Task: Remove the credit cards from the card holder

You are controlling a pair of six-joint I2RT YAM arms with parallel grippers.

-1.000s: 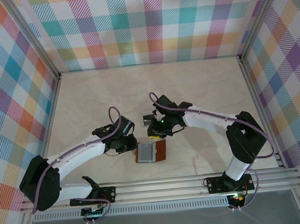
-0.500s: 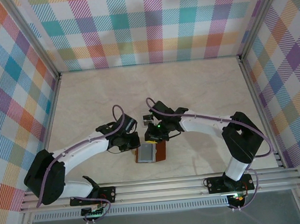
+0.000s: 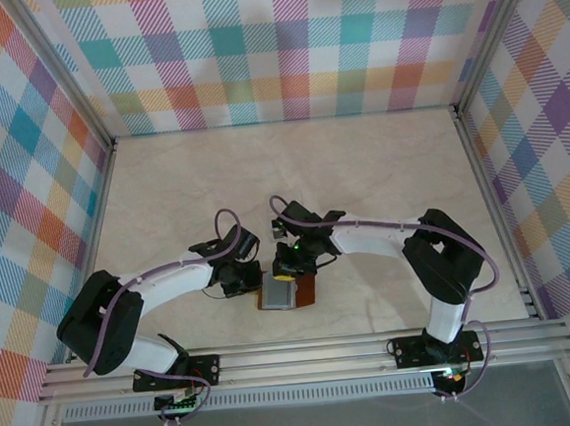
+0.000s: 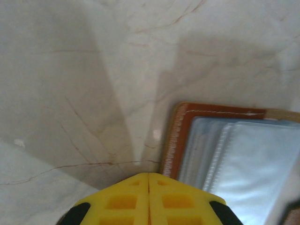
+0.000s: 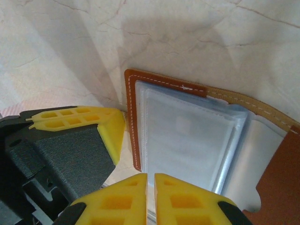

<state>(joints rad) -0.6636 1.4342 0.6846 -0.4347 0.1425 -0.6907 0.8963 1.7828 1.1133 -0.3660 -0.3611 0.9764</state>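
The card holder (image 3: 307, 290) lies open on the table, reddish-brown leather with cloudy clear pockets (image 3: 279, 293) facing up. The credit cards are hidden inside those pockets (image 5: 187, 140). My left gripper (image 3: 255, 279) is shut and empty, and its tips (image 4: 149, 175) sit on the table just off the holder's stitched left edge (image 4: 179, 136). My right gripper (image 3: 288, 272) is shut to a thin slit. Its tips (image 5: 150, 176) are over the far part of the pockets, and I cannot tell whether they touch it. The left fingers (image 5: 111, 127) show beside the holder's brown edge (image 5: 132, 122).
Marble-look tabletop (image 3: 381, 176) with checked walls on three sides. An aluminium rail (image 3: 306, 354) runs along the near edge by the arm bases. The holder's brown flap (image 5: 281, 187) spreads to the right.
Both arms have drawn in and down toward the card holder, and both pairs of jaws have closed. The holder itself has not moved.
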